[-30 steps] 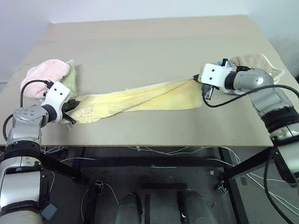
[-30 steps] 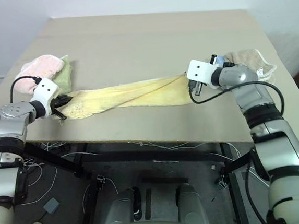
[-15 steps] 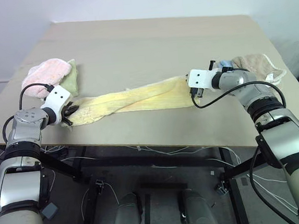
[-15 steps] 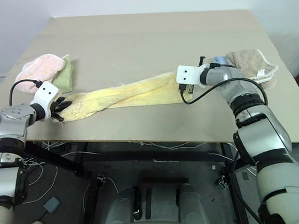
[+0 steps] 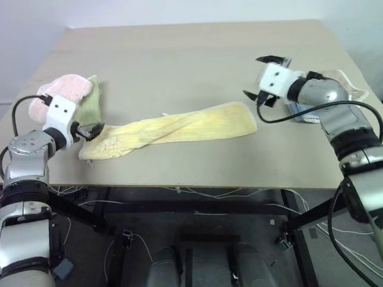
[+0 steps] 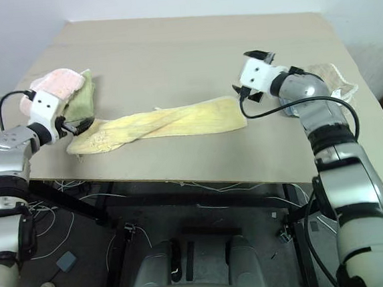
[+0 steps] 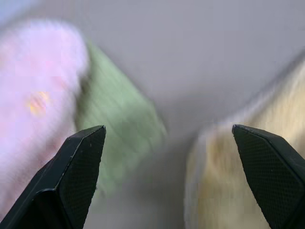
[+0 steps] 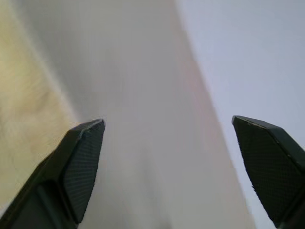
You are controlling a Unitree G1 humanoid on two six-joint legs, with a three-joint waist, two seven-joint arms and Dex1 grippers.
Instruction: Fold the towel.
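Yellow towel lay stretched across the table's near half, both grippers off it.

The towel (image 5: 170, 128) formed a long, rumpled band, its long axis running left to right on the tan table (image 5: 190, 56) before a white wall (image 5: 166, 1). Left gripper (image 5: 88, 131) and right gripper (image 5: 261, 77) hovered by its ends, fingers spread wide, empty.

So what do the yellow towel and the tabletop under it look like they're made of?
The yellow towel looks like soft terry cloth: nubby matte pile, limp and rumpled into a long strip. The tabletop appears to be a smooth, matte tan board, perhaps laminate or painted wood; no grain shows, so I can't tell which.
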